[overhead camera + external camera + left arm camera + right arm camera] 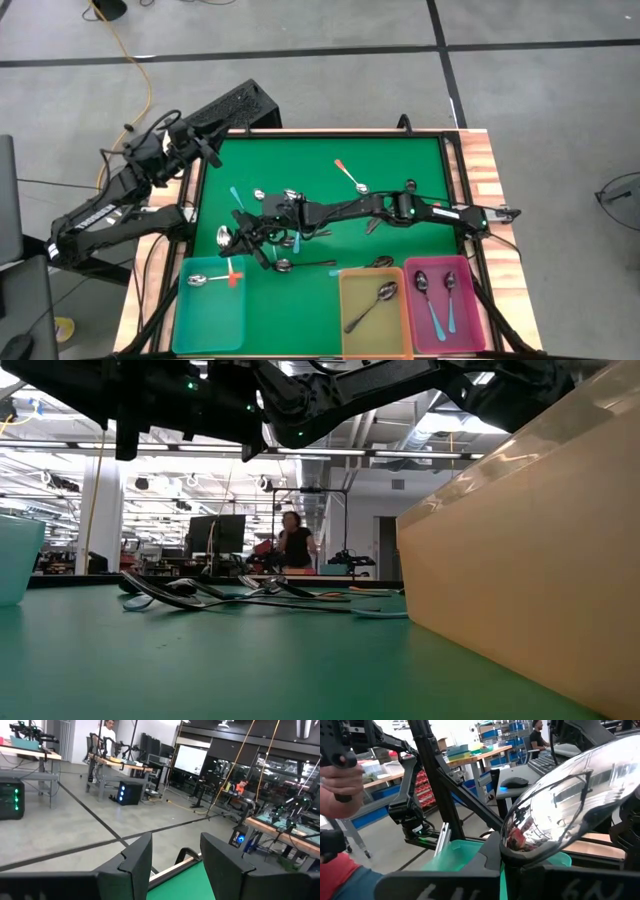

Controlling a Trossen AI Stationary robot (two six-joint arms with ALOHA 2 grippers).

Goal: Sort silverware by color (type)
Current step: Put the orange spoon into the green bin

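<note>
right tool (520,851) clamps a spoon (570,800), its handle visible.

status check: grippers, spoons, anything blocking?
Right gripper shut on spoon, by teal bin. Left gripper open, empty, parked at table's far-left corner. Loose spoons still on mat. Nothing blocking.

right arm stretched across table, jaws clamped; left arm (110,205) folded back at table edge, jaws apart

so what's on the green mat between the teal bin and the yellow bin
In the high view, between the teal plastic bin and the yellow plastic bin the green mat is bare; the dark-handled spoon lies beyond that gap.
</note>
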